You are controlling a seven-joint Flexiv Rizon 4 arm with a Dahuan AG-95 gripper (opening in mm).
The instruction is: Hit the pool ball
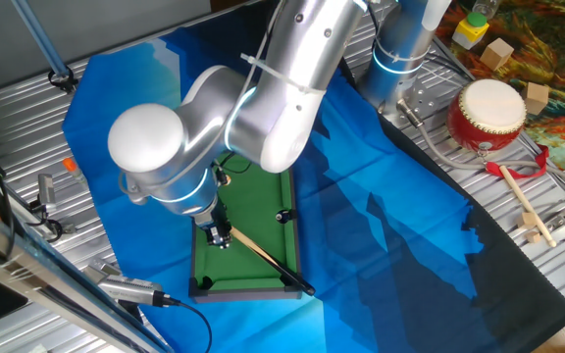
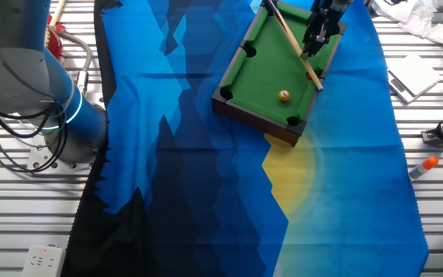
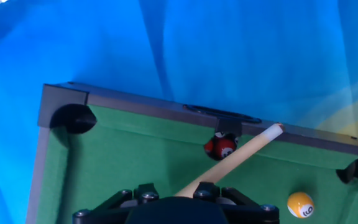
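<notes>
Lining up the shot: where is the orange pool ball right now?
In the other fixed view, the pool ball sits on the green felt near the toy pool table's near-right corner pocket, apart from the cue.

Silver arm bent low, pincer downward, fingers clamped on a thin stick.

fixed views: high, opposite sides, both showing toy pool table | hand view: close along cue

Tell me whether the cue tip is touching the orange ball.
Apart. The hand view shows the cue tip up by the far rail, with bare green felt between it and the orange ball.
</notes>
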